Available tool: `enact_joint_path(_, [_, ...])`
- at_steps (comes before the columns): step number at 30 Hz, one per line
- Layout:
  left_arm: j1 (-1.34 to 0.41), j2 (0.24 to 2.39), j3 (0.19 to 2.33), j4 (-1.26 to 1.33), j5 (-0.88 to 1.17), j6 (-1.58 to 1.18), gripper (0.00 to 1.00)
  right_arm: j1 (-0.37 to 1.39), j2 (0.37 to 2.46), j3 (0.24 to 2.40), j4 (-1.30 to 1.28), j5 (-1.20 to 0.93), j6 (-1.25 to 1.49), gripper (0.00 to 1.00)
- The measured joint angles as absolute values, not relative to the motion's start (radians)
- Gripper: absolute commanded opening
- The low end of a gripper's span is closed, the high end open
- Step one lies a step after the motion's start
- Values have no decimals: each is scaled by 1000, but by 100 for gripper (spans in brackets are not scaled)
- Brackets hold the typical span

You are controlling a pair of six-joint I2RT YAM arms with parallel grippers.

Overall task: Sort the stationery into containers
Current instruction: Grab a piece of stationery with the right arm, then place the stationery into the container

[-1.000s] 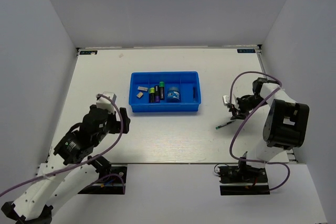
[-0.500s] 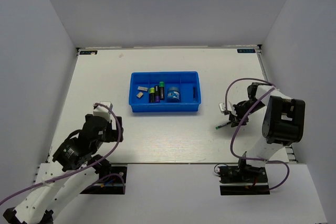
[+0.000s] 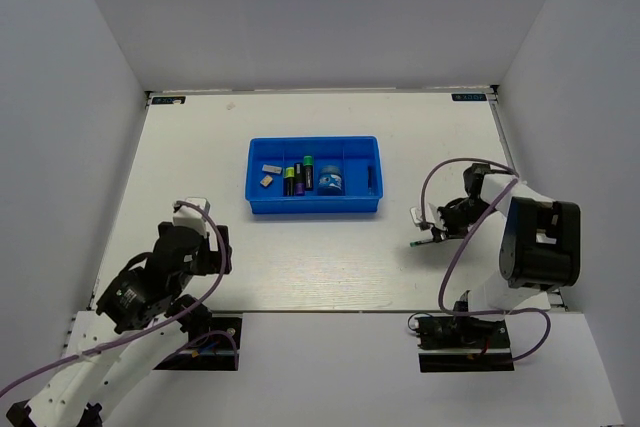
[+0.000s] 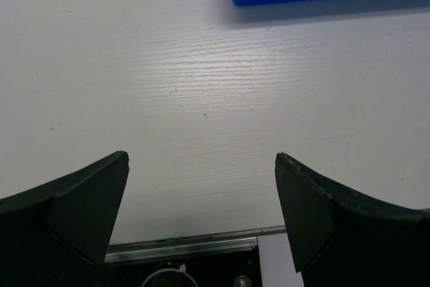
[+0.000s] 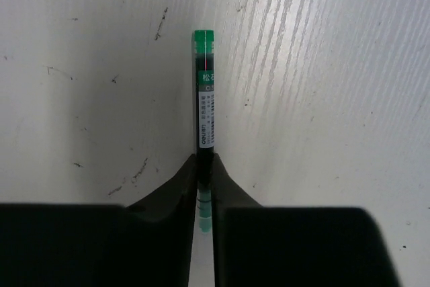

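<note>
My right end effector (image 5: 205,166) is clenched on the thin pen (image 5: 205,109), its two fingers pinching the barrel near one end while the green-capped end points away from me. The pen lies on the worktop (image 3: 300,267) to the right of the blue tray (image 3: 313,209), well apart from it, and I cannot tell whether it has left the surface yet. My left end effector (image 4: 201,159) hangs wide open and holds nothing, over the bare near-left part of the worktop with only the tray's corner at the far edge of its view. The tray already holds erasers (image 3: 268,173), markers (image 3: 298,177) and the tape roll (image 3: 332,178), so I judge this pen to be the last loose piece and the grasp step to be in hand. Next I would lift straight up, carry the pen left and farther out, line it up with the narrow right-hand compartment, and let go low so it does not bounce out.
</note>
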State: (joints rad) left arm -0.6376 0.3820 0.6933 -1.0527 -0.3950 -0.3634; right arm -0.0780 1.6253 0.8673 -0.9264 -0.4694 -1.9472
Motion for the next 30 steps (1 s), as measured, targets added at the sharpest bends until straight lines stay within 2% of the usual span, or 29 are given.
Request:
enact_joint_path(1, [-638, 378, 693, -1056, -398, -364, 100, -76, 1613, 853, -911, -466, -1944, 0])
enact_joint_path(9, [-638, 355, 686, -1073, -405, -382, 100, -46, 1519, 800, -843, -445, -1898, 0])
enact_joint_path(14, [-638, 356, 644, -1073, -402, -406, 100, 20, 1505, 875, -899, -544, -1668, 0])
enact_joint_path(17, [-638, 357, 628, -1069, -392, -424, 100, 80, 1480, 1009, -873, -640, -1408, 0])
enact_joint_path(22, [-638, 361, 612, -1061, -369, -457, 100, 182, 1453, 1134, -657, -707, -730, 0])
enact_joint_path(27, [-638, 373, 611, -1055, -358, -478, 100, 276, 1527, 1161, -433, -646, -145, 0])
enact_joint_path(30, [-638, 393, 611, -1053, -355, -484, 100, 324, 1613, 1212, -401, -563, 102, 0])
